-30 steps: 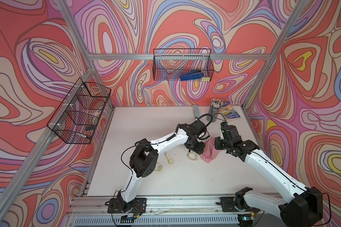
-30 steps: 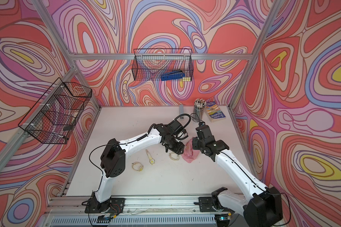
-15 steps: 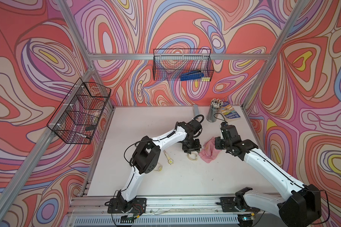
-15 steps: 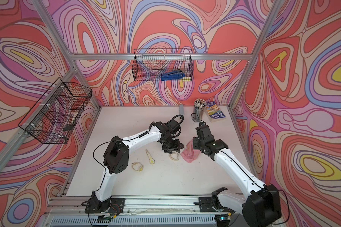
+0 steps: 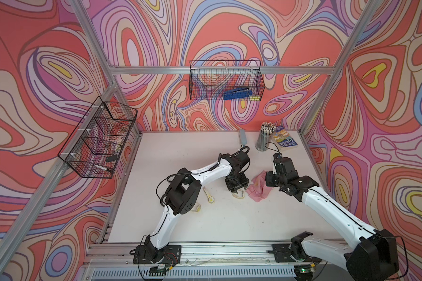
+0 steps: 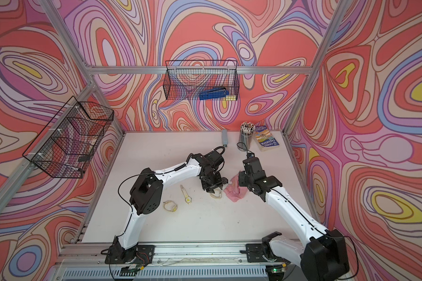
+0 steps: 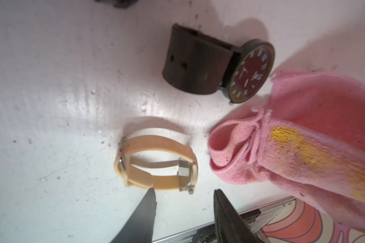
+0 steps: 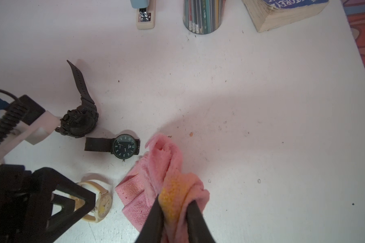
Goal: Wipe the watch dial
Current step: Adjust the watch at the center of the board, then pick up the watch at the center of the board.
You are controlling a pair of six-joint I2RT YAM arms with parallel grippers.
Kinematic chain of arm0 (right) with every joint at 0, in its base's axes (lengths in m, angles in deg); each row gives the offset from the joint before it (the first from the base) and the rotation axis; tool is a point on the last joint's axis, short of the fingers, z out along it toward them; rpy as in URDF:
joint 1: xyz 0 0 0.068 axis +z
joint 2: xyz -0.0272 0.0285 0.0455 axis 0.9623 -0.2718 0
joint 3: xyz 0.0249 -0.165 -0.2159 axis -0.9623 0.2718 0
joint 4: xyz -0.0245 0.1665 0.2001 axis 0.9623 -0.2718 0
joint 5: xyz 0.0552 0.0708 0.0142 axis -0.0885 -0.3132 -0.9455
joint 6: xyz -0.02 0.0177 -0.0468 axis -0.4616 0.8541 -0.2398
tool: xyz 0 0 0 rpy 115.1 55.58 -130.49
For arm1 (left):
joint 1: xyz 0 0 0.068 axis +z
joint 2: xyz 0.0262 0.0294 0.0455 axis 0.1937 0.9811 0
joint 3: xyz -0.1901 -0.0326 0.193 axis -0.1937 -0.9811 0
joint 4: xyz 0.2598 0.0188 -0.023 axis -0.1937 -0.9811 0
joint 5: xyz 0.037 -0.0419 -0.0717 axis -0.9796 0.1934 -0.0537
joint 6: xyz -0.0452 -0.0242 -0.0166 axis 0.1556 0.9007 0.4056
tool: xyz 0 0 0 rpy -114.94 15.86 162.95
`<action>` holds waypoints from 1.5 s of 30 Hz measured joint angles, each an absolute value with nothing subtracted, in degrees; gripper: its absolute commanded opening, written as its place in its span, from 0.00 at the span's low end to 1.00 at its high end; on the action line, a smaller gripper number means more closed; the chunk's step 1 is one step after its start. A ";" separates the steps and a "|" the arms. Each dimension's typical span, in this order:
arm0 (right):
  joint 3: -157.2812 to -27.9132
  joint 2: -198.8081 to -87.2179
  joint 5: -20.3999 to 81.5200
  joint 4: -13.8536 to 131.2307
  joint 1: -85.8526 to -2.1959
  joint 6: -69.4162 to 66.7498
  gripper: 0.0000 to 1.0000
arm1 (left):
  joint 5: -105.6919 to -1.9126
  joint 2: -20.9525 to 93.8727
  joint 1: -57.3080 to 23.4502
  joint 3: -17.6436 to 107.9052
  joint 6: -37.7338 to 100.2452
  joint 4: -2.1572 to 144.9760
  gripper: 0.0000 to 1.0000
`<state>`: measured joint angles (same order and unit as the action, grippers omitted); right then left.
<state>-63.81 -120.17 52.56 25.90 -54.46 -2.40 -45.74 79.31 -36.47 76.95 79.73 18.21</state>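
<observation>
A: Five watches on the tabletop (image 5: 180, 150), 1 cloth (image 8: 154, 168). How far along?
B: Early, I'd say. R jaws are clamped on the cloth, bunched up, but it's on no dial yet. No wiping to show; all of it's left.
A: L jaws?
B: Part open, empty. Cream watch (image 7: 156, 166) stands on edge just ahead of their tips, not btw them. Prob the one to steady, but that's a guess.
A: Other four?
B: Dark-dial watch (image 8: 124, 146) lies just past the cream one, near the cloth's edge, roughly btw both sets of jaws. Black sport watch (image 8: 80, 122) beside it, further from R jaws. Yellow-dial watch (image 6: 187, 198) and a looped pale watch (image 6: 170, 205) lie well behind L jaws, by that arm's elbow.
A: Clutter?
B: 1 stapler (image 8: 144, 20), 1 pencil cup (image 8: 202, 21), 1 book (image 8: 282, 16), well out ahead of R jaws. Cloth has a yellow stain; src unknown.
</observation>
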 measured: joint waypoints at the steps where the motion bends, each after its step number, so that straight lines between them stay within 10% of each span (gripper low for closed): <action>1: -63.61 -120.12 52.49 26.08 -54.48 -2.53 0.20 | -45.89 79.46 -36.49 77.43 79.92 18.06 0.48; 45: -61.49 -120.69 48.47 29.42 -56.64 -4.06 0.16 | -45.30 86.28 -37.47 79.77 80.54 19.70 0.05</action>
<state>-61.49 -120.69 48.47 29.42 -56.64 -4.06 -45.30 86.28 -37.47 79.77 80.54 19.70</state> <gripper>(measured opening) 0.183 0.111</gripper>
